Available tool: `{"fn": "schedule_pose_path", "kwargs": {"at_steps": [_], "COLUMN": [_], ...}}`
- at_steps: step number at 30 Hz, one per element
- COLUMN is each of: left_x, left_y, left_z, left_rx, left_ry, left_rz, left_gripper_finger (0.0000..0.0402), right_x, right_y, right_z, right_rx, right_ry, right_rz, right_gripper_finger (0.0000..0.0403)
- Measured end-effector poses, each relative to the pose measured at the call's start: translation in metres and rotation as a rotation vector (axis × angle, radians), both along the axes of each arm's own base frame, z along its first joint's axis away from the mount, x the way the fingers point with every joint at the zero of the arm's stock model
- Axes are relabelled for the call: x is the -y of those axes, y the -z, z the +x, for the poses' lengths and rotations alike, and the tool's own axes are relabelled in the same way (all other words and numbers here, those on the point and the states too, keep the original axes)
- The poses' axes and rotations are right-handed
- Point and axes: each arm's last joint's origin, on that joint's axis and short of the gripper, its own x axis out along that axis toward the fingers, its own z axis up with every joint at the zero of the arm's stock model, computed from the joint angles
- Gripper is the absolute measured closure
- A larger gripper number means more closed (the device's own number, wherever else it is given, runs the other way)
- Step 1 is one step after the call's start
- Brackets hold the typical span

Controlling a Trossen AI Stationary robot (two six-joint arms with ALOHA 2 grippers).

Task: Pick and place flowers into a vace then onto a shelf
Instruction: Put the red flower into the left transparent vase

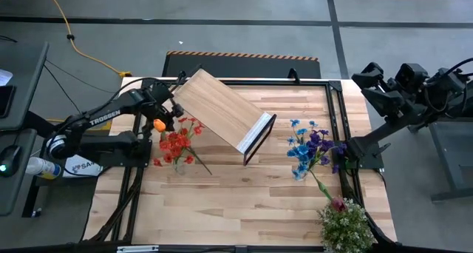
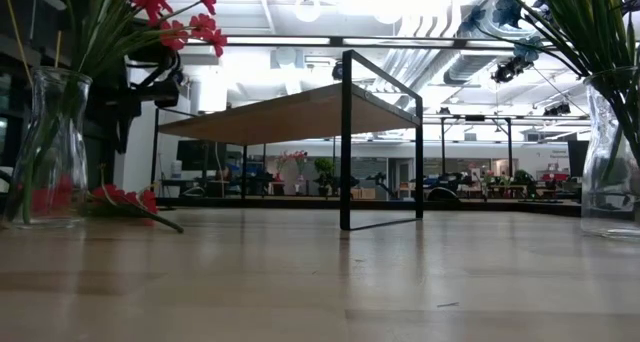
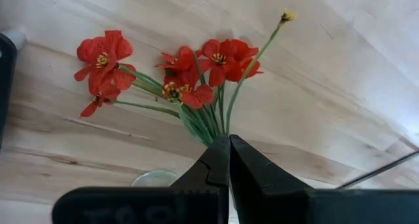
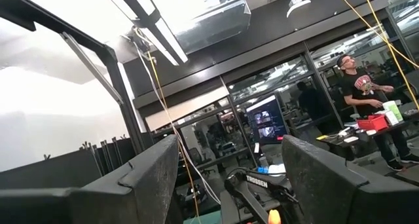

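Left hand point(image 3: 229, 160) is clamped on the green stems of a spray of red artificial flowers point(image 3: 177, 70), blooms fanned out ahead of the fingers above the light wood table point(image 3: 340, 73). The rim of a clear glass vase point(image 3: 154, 178) sits just beside the fingers. In the high view, left hand point(image 1: 164, 120) is at the table's left side, beside the red flowers point(image 1: 177, 143); one red spray lies flat on the table by the vase point(image 2: 50, 147).

Light wood shelf with thin black metal frame point(image 1: 225, 114) stands mid-table, turned at an angle.

Blue and purple blooms point(image 1: 310, 148) are at the right side in a second glass vase point(image 2: 610, 152).

Right hand point(image 4: 229, 178) is fingers apart, empty, parked off the table's right edge.
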Motion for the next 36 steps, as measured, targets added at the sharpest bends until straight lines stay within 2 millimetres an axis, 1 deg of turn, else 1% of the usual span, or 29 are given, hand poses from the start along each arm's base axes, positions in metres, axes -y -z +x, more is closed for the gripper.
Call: {"fn": "schedule_pose_path", "kwargs": {"at_steps": [12, 15, 21, 24, 32, 36], "left_x": [-0.003, -0.004, -0.003, 0.001, 0.02, 0.021], "left_y": [-0.001, -0.001, -0.001, -0.001, 0.0, 0.001], "left_z": [0.002, 0.003, 0.003, 0.006, 0.019, 0.021], "left_rx": [0.01, 0.011, 0.03, 0.044, 0.025, 0.003], "left_ry": [-0.006, 0.033, 0.097, 0.126, 0.15, 0.131], "left_rz": [0.054, 0.084, 0.085, 0.068, 0.012, 0.026], "left_gripper_finger": [0.0355, 0.0355, 0.0355, 0.0355, 0.0355, 0.0355], "right_x": [0.0, -0.001, -0.001, -0.001, -0.002, -0.003], "right_y": [0.0, 0.0, 0.001, 0.001, 0.005, 0.004], "right_z": [0.0, 0.0, 0.0, 0.0, 0.002, 0.002], "right_rx": [0.0, 0.004, -0.002, -0.005, -0.046, -0.04], "right_ry": [-0.003, -0.021, -0.024, -0.025, -0.03, -0.063], "right_rz": [-0.002, -0.011, -0.011, -0.012, -0.037, -0.053], "right_gripper_finger": [0.0142, 0.0142, 0.0142, 0.0142, 0.0142, 0.0142]}}
